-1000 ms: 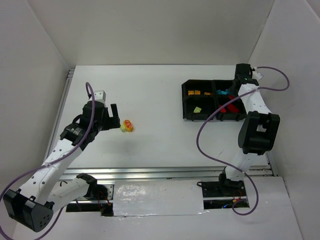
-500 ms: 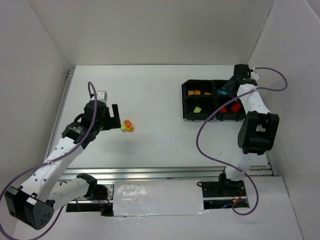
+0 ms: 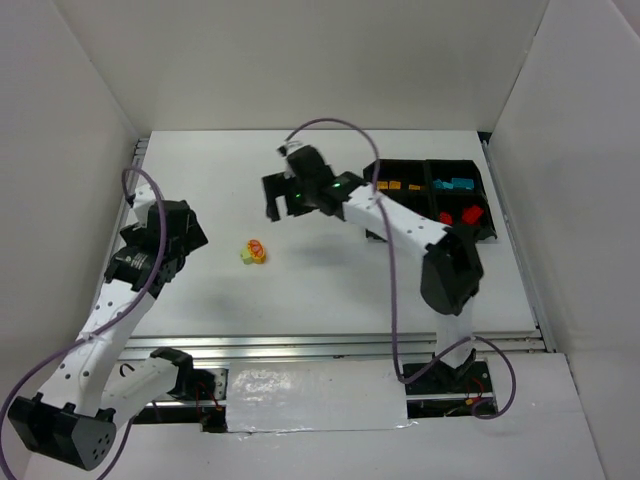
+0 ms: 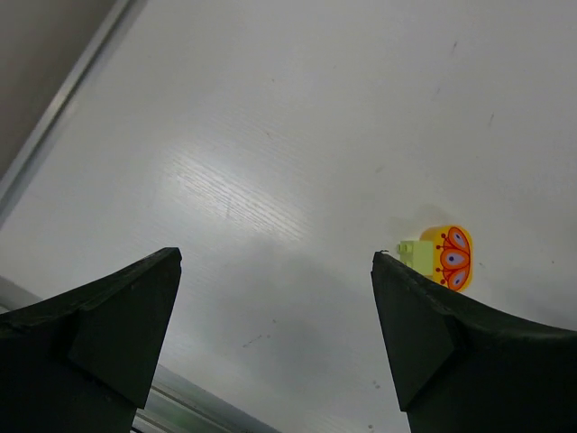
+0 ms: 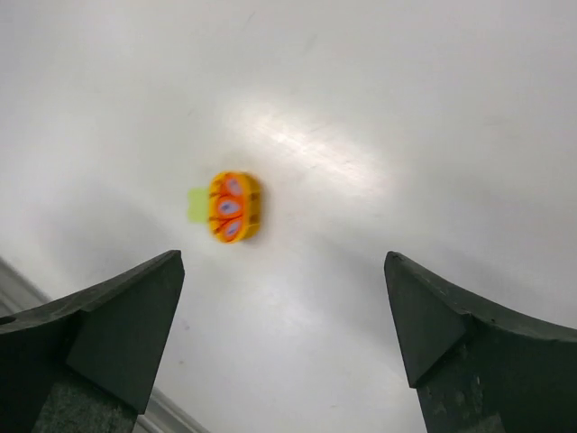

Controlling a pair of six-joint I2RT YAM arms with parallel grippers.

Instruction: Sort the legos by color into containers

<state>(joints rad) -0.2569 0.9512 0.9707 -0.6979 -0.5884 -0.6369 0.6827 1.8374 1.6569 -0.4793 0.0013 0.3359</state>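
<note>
White table (image 3: 330, 290), two touching legos (image 3: 253, 252)

Left arm (image 3: 110, 310): rises from the near-left base, wrist bent, leaning up the left side. Left gripper (image 4: 275, 260): jaws wide apart, nothing between them; fingers (image 4: 99, 325) dark and wedge-shaped. Right arm (image 3: 400, 222): folded at the elbow, forearm stretched leftward across the middle. Right gripper (image 3: 284, 198): pointing down, jaws spread wide, empty; both fingers (image 5: 108, 325) clear in the wrist view.
</note>
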